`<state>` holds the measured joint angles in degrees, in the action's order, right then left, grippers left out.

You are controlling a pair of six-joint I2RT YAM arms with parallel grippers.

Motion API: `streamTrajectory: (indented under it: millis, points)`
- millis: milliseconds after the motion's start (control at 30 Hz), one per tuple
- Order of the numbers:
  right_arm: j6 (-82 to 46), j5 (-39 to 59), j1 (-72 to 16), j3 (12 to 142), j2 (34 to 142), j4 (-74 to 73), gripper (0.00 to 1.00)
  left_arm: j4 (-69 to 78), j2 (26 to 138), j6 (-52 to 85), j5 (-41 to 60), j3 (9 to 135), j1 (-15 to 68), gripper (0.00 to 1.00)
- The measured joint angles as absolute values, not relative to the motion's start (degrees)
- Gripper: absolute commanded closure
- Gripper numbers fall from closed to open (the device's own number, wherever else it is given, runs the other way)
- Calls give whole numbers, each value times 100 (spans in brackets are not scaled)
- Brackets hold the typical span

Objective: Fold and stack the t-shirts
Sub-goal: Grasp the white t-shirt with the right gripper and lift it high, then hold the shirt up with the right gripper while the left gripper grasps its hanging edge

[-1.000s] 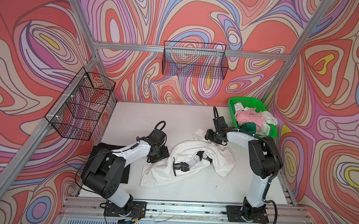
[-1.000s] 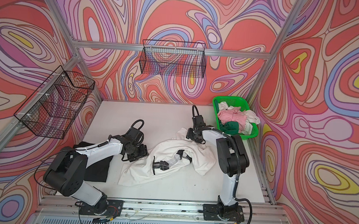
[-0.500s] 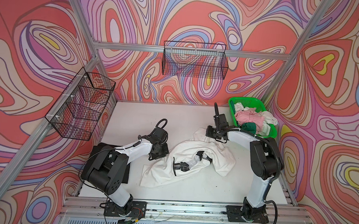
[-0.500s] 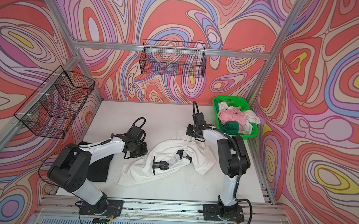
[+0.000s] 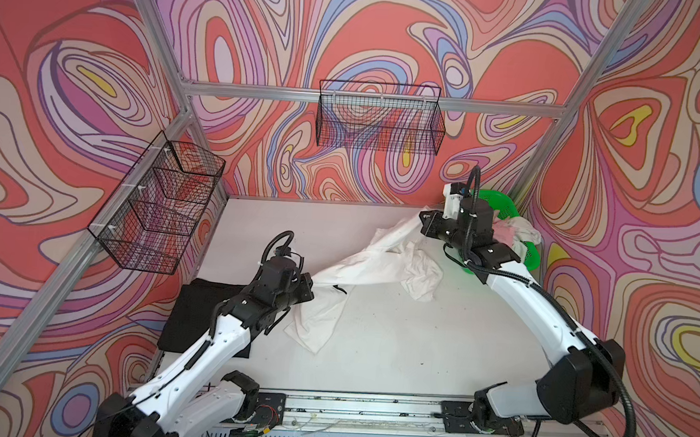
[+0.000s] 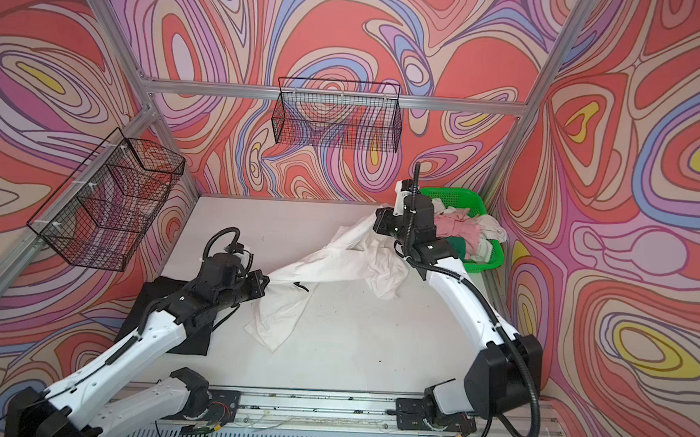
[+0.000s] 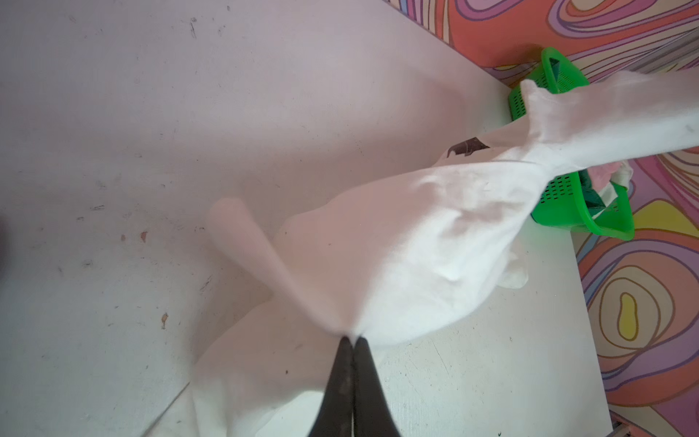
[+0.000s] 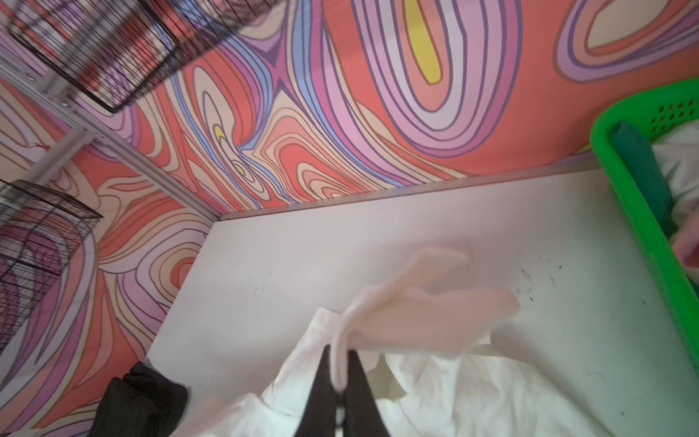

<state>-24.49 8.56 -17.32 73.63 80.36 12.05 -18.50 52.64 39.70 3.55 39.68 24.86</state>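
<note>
**One off-white t-shirt** [image 5: 362, 266] stretches over the table [image 5: 394, 355] between two grippers. The left gripper [image 7: 351, 340] and right gripper [image 8: 340, 353] each pinch its edge. One black t-shirt [image 5: 192, 314] lies at the left. One green basket [image 6: 458, 195] holds pink, white and dark green cloth.

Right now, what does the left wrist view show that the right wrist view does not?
Only left wrist: the left gripper shut on the off-white t-shirt. Only right wrist: the right gripper shut on that shirt, the black t-shirt, two wire baskets on the walls. Both: the off-white t-shirt, green basket, table.
</note>
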Motion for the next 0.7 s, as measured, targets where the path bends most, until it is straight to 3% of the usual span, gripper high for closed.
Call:
streamTrajectory:
  millis: [67,100,200,233,700]
  points:
    - [-2434,891,-1734,7395,7817,1227,100,-1831,4919,3916,336,3892,2499,100]
    - [-2421,926,-1734,7430,7719,1240,100,-1813,4766,3889,333,3881,2515,92]
    - [-2390,1057,-1734,7625,7524,1295,100,-1737,4449,3795,338,3879,2534,36]
    - [-2377,1114,-1734,7706,7483,1302,100,-1712,4390,3789,340,3879,2547,29]
    - [-2346,2482,-1732,8560,7052,1487,100,-1682,4045,2993,655,4101,2722,0]
